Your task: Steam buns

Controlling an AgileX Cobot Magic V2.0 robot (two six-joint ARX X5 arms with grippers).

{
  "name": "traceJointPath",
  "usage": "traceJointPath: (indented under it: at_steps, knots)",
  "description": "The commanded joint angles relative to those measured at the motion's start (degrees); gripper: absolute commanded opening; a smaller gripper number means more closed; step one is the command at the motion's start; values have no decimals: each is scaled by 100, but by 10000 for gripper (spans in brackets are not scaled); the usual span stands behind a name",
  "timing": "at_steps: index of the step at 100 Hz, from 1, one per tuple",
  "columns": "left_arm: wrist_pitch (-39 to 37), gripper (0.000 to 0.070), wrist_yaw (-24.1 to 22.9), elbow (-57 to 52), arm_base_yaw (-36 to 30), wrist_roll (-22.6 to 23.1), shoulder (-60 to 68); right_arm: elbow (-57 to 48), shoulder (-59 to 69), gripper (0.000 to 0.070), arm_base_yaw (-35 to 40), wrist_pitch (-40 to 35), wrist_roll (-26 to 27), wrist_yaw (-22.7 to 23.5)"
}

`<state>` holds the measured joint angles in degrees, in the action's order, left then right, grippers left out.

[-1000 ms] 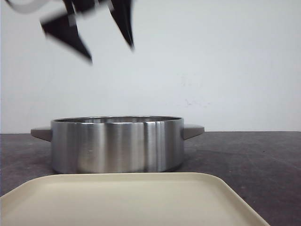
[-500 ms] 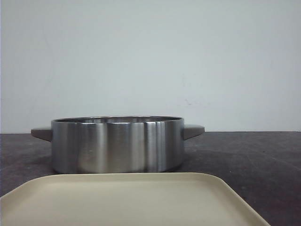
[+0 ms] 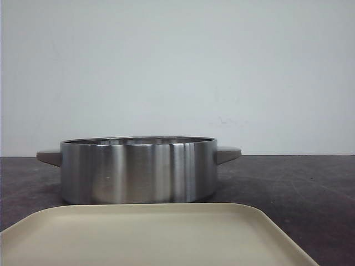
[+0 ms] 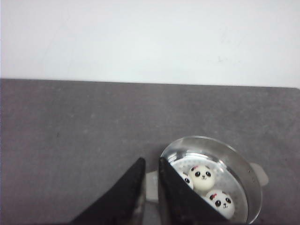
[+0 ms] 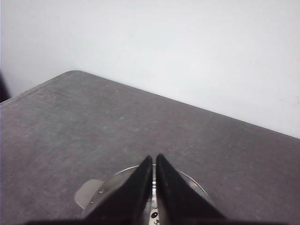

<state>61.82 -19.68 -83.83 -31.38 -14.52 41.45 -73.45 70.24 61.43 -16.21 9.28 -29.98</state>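
Observation:
A steel pot (image 3: 138,172) with two grey handles stands on the dark table. In the left wrist view three white panda-faced buns lie inside the pot (image 4: 246,176) on a perforated insert: one in the middle (image 4: 203,176), one nearer (image 4: 221,202), and one (image 4: 186,179) partly hidden by a finger. My left gripper (image 4: 151,160) hangs high above the pot's near handle, jaws almost together and empty. My right gripper (image 5: 154,156) is shut and empty, high over the pot (image 5: 110,185); part of a bun's face (image 5: 154,215) shows between its fingers. No gripper shows in the front view.
A cream tray (image 3: 150,235) lies in front of the pot, nearest the camera. The table is dark grey, with a white wall behind it. The table's rounded corner (image 5: 70,72) shows in the right wrist view.
Earlier, blurred black fingers, spread apart, showed at the top left of the front view; they have left that view. Pot and tray have not moved.

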Motion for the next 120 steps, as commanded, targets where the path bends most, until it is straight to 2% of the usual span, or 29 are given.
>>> traceJointPath:
  at_steps: [1,64,86,96,111,120]
  knots:
    - [28,0,-44,-72,-28,48,-11,-96,46,5,68,63,-31,-2]
    - [-4,0,-44,-72,-28,35,-28,-96,11,5,50,87,-28,-2]
    - [-2,0,-44,-72,-28,35,-28,61,-505,5,-223,-310,96,42]
    - [-2,0,-44,-72,-28,33,-28,603,-1008,5,-713,-92,-57,553]
    - [-2,0,-44,-72,-28,35,-28,2144,-2118,5,-1655,1106,-208,1797]
    - [-4,0,-44,-72,-28,33,-28,3139,-2874,5,-2291,1661,-208,2275]
